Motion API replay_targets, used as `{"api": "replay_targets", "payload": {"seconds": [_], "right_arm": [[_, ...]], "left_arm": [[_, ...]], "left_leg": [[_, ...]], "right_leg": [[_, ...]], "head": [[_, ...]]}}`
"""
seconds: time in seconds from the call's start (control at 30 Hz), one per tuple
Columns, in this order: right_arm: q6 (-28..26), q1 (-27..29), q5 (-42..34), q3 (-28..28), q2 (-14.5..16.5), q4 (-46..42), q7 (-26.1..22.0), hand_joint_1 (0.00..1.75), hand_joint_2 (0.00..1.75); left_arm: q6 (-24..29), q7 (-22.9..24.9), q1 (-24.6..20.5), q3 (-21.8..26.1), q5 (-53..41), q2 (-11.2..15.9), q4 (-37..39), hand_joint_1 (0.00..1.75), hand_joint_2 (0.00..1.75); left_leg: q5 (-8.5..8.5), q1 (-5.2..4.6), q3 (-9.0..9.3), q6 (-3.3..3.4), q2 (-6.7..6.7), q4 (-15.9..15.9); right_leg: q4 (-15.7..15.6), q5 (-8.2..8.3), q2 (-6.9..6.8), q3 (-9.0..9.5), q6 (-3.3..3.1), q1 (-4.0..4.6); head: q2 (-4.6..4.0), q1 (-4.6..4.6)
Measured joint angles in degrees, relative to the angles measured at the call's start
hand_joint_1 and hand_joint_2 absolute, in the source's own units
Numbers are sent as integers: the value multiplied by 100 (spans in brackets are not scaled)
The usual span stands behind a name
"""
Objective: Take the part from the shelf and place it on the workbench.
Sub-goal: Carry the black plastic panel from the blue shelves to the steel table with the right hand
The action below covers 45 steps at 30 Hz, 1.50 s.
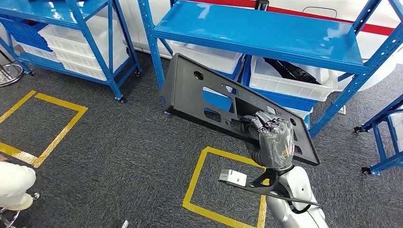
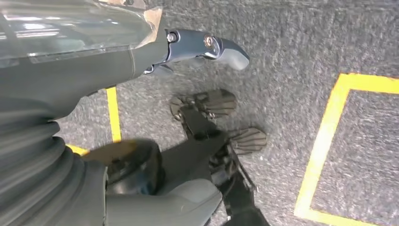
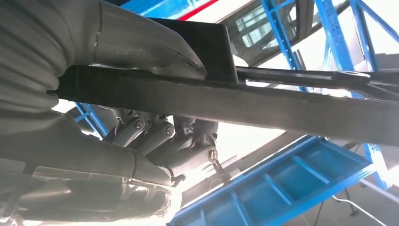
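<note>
The part (image 1: 190, 95) is a large flat dark grey panel with several cutouts. My right hand (image 1: 273, 135) grips it near its lower right end and holds it tilted in the air, in front of the blue shelf (image 1: 266, 33). In the right wrist view the thumb lies on one face of the panel's edge (image 3: 282, 108) and the fingers (image 3: 160, 136) curl under the other. My left hand (image 2: 141, 56) hangs over the grey carpet, fingers apart, with nothing in it.
White bins (image 1: 290, 78) fill the shelf's lower level. A second blue shelf (image 1: 71, 14) stands at the left and another rack (image 1: 385, 137) at the right. Yellow tape squares (image 1: 223, 185) mark the carpet. My left arm (image 1: 14, 185) is at the lower left.
</note>
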Motion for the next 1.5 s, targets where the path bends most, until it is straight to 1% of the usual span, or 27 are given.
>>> {"api": "replay_targets", "payload": {"seconds": [0.07,0.1,0.17,0.23,0.27,0.33,0.37,0.4,0.47,0.53,0.6,0.67,0.7,0.8,0.87,0.93,0.97,1.03,1.1,1.13,1.17,1.23,1.3,1.33,1.37,1.43,1.5], "right_arm": [[-11,-32,-13,22,2,74,-1,175,175],[-12,-36,-16,32,3,105,-1,175,175],[-13,-40,-17,52,5,162,-3,175,175],[-14,-59,-22,65,8,204,-4,175,175],[-15,-80,-32,70,13,217,-5,175,175],[-20,-126,-69,80,34,243,-10,175,175],[-24,-146,-90,86,50,261,-13,175,175],[-27,-160,-108,91,66,285,-15,175,175],[-33,-187,-128,99,104,329,-15,175,175],[-39,-223,-143,103,144,356,-15,175,175],[-41,-253,-162,104,164,376,-16,175,175],[-43,-262,-206,106,167,395,-19,175,175],[-43,-265,-252,107,167,399,-19,175,175],[-38,-286,-463,105,168,392,-17,175,175],[-33,-304,-559,97,169,381,-17,175,175],[-32,-290,-597,75,163,377,-15,175,175],[-32,-273,-605,60,156,376,-14,175,175],[-33,-245,-612,35,143,371,-13,175,175],[-36,-223,-623,6,132,365,-11,175,175],[-37,-203,-631,-16,126,364,-7,175,175],[-37,-176,-640,-43,122,363,-2,175,175],[-37,-124,-660,-104,113,339,8,175,175],[-36,-100,-675,-168,107,277,12,175,175],[-35,-93,-681,-196,107,244,13,175,175],[-34,-82,-684,-221,107,218,13,175,175],[-34,-43,-689,-261,103,189,14,175,175],[-34,-18,-699,-282,99,168,20,175,175]], "left_arm": [[0,-1,0,40,5,-9,0,0,175],[0,-1,5,52,8,-17,0,0,175],[0,0,18,71,9,-36,0,0,175],[0,0,24,81,11,-48,-1,0,175],[1,0,25,86,18,-49,-1,0,175],[14,2,29,109,35,-47,-2,0,175],[27,4,33,129,43,-41,-2,0,175],[40,8,41,148,50,-37,-2,0,175],[56,19,61,179,70,-33,-3,0,175],[58,26,75,199,87,-40,-5,0,175],[58,26,79,219,90,-43,-6,0,175],[54,26,81,233,82,-44,-7,0,175],[44,24,80,239,71,-44,-9,0,175],[-16,2,78,253,32,-47,-21,0,175],[-47,-2,82,254,6,-49,-24,0,175],[-62,0,83,254,-22,-52,-25,0,175],[-63,1,83,254,-39,-51,-26,0,175],[-41,-1,81,254,-74,-37,-26,0,175],[-2,-13,82,254,-113,-20,-26,0,175],[36,-34,83,253,-149,-17,-26,0,175],[94,-73,83,251,-206,-17,-26,0,175],[251,-209,81,243,-349,-17,-29,0,175],[355,-360,74,225,-456,-16,-37,0,175],[380,-410,69,214,-483,-14,-41,0,175],[391,-438,65,203,-498,-13,-45,0,175],[408,-471,55,189,-515,-6,-50,0,175],[435,-549,55,178,-566,6,-53,0,175]], "left_leg": [[155,-2,-177,13,8,1],[229,0,-269,3,12,5],[375,15,-465,-35,23,20],[497,36,-653,-95,28,70],[539,37,-740,-130,28,120],[620,23,-849,-196,29,207],[659,15,-888,-217,26,238],[694,20,-910,-237,26,254],[498,48,-1015,-289,20,430],[-83,74,-1225,-357,17,1034],[-554,88,-1423,-388,15,1836],[-538,109,-1344,-390,14,2125],[-409,127,-1144,-386,-3,1955],[-208,193,-226,-371,-286,796],[-274,186,32,-357,-385,382],[-248,147,-29,-283,-281,320],[-205,128,-73,-219,-222,313],[-112,97,-172,-93,-88,299],[-33,43,-284,-26,39,303],[4,12,-334,-9,98,305],[36,-17,-373,2,156,306],[81,-61,-413,12,264,307],[110,-103,-424,0,365,312],[120,-119,-426,-12,416,316],[132,-126,-427,-30,471,318],[137,-117,-439,-79,538,335],[-37,-81,-534,-172,335,546]], "right_leg": [[743,-510,5,-214,-14,-28],[1102,-638,5,-272,22,-46],[1329,-542,4,-140,169,-81],[761,-310,0,376,291,-119],[295,-323,2,714,299,-120],[-332,-455,16,1099,222,-106],[-456,-506,23,1164,177,-108],[-436,-484,22,1101,137,-130],[-401,-395,4,1018,57,-173],[-385,-270,-7,881,-31,-167],[-378,-147,-10,729,-59,-156],[-374,-47,-9,599,-45,-154],[-373,-4,10,545,-28,-156],[-357,105,93,427,67,-140],[-341,200,156,348,159,-106],[-322,275,219,239,246,-107],[-228,222,209,151,254,-117],[313,-100,137,-126,210,-141],[1121,-487,94,-422,186,-129],[1366,-588,90,-470,194,-116],[1378,-609,81,-389,205,-93],[718,-457,-16,134,194,-10],[-100,-320,-261,662,66,106],[-317,-282,-342,777,-10,144],[-395,-266,-360,790,-80,162],[-439,-179,-246,775,-157,106],[-493,-78,-140,781,-219,20]], "head": [[0,14],[0,14],[0,15],[0,16],[0,18],[0,11],[0,4],[0,-9],[0,-32],[0,-51],[0,-61],[0,-64],[0,-63],[0,-61],[0,-53],[0,-48],[0,-38],[0,-10],[0,14],[0,13],[0,13],[0,14],[0,5],[0,0],[0,-6],[0,-3],[0,-6]]}}
